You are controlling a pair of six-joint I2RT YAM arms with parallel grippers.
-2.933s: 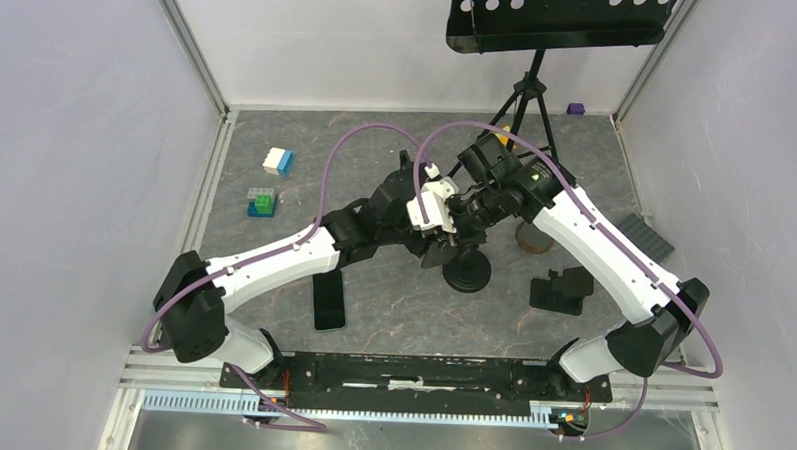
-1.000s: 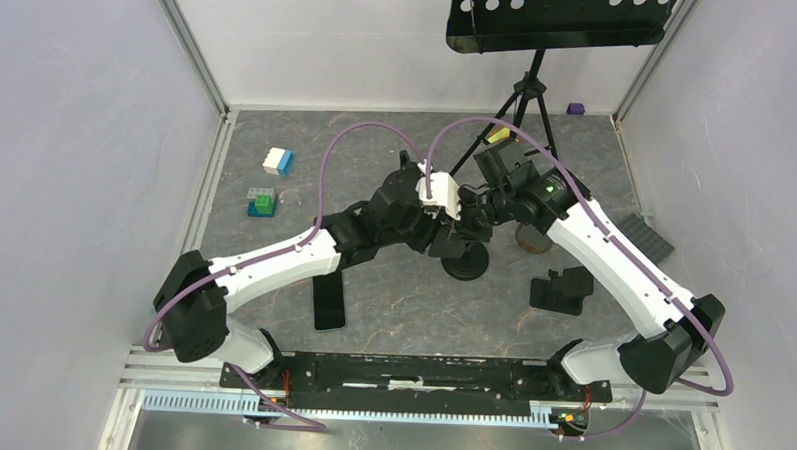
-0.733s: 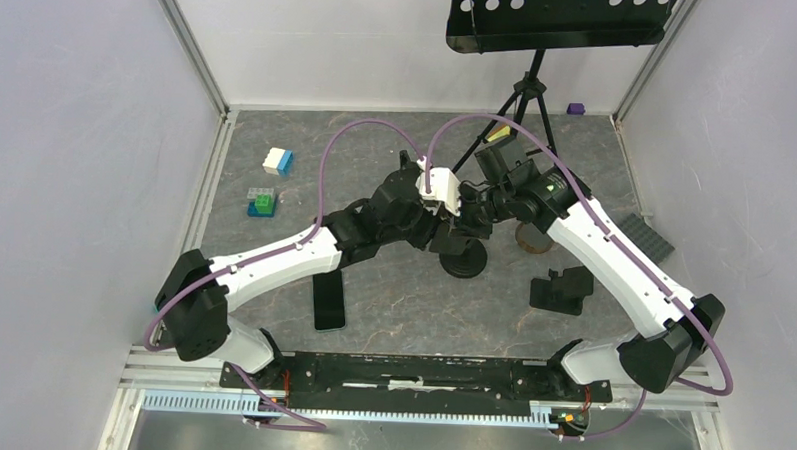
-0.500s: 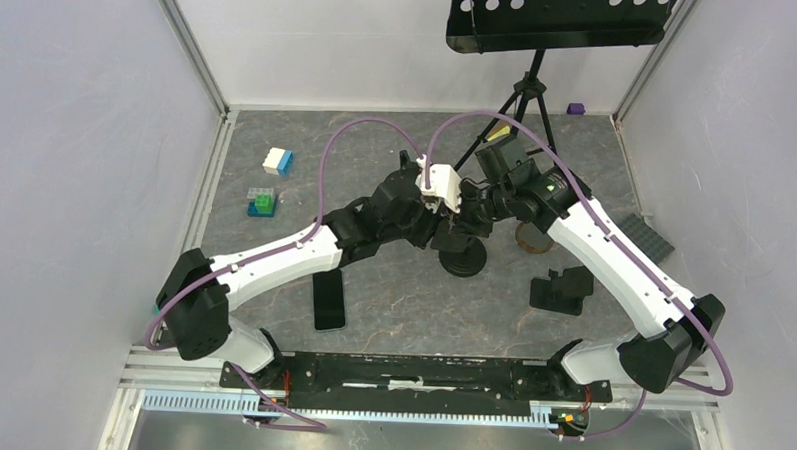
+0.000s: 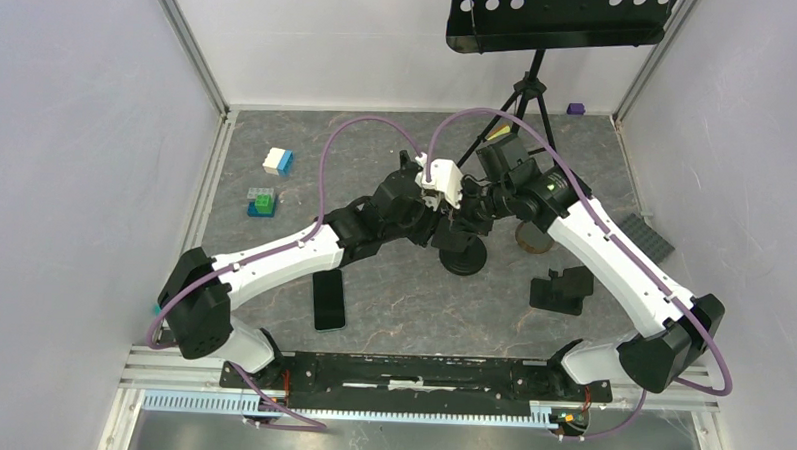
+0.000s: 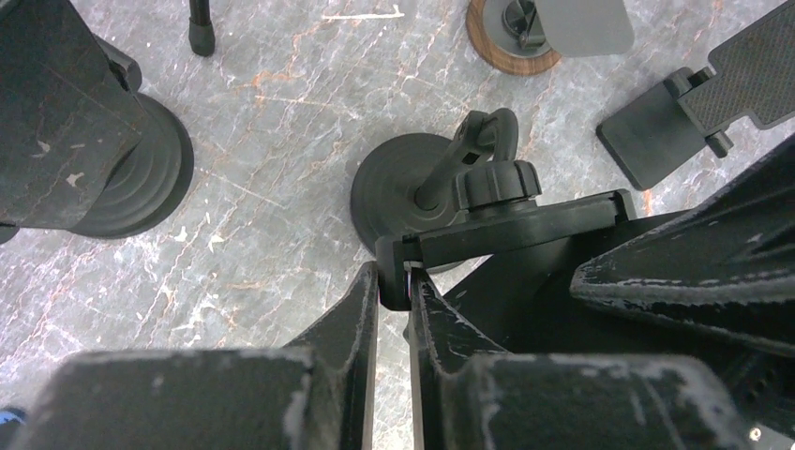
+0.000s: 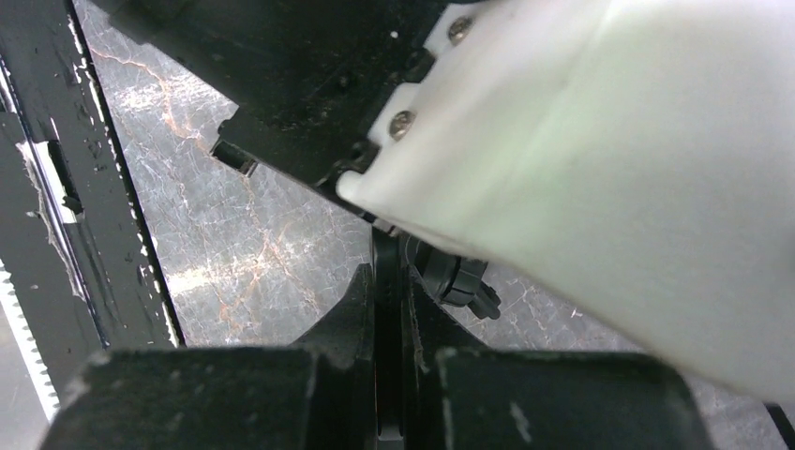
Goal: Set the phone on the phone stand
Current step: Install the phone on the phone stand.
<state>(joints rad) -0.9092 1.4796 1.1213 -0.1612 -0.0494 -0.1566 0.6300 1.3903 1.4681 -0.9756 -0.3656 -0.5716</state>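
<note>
**Item 1, phone [image 5: 329, 300].** Slim black rectangular slab with a dark glossy face. It lies flat on the surface [image 5: 412, 311], lower left of centre in the top view, long side running toward the near rail [image 5: 399, 371]. Its upper end sits just below my left arm [image 5: 273, 256]. Neither pair of jaws touches it, and it is well apart from the stand.

**Item 2, phone stand [image 5: 465, 259].** All black, at frame centre. The left wrist view shows its round base [image 6: 386, 183], slanted stem, ribbed knob [image 6: 497, 180] and flat plate [image 6: 525, 223].

**Item 3, my left jaws.** Nearly closed, pinching the plate's left end.

**Item 4, my right jaws.** Narrow, clamped on a thin black edge of the same stand, with my left wrist's white housing [image 7: 600, 169] filling the upper right of that view.

**Item 5, edges.** White walls stand at left, right and back, and the rail closes the near side.

**Item 6, open room.**
- A bare marbled stretch runs between the phone and the stand base, on toward the rail.
- To the right are a black clamp piece [image 5: 562, 289] and a brown ring [image 5: 530, 240].
- At upper left are toy blocks [image 5: 277, 161].
- Behind the stand are the tripod legs [image 5: 524, 101].
</note>
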